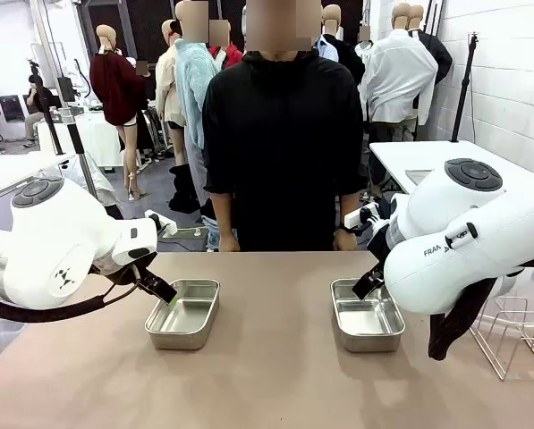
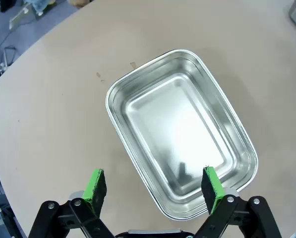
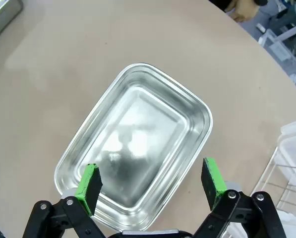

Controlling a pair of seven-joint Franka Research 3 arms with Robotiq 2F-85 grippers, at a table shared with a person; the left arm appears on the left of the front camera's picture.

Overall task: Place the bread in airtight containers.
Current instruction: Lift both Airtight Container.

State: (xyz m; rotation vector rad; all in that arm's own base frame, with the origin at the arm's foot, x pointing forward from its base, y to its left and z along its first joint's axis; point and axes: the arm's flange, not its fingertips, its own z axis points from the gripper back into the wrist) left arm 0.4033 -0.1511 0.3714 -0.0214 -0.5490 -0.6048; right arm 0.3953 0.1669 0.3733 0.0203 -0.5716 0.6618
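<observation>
Left claw (image 2: 152, 184) is spread wide, gripping nothing, just above the near end of a shiny rectangular steel tin (image 2: 180, 119). Right claw (image 3: 150, 181), equally wide and unladen, hovers over the near rim of a second such tin (image 3: 138, 144). Beyond both stands a person in black (image 1: 280, 134).

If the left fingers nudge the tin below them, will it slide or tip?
Likely slides easily: the tin looks empty, thin shiny steel on a smooth table. Probably stiff and unlikely to tip, being shallow and flat-bottomed.
</observation>
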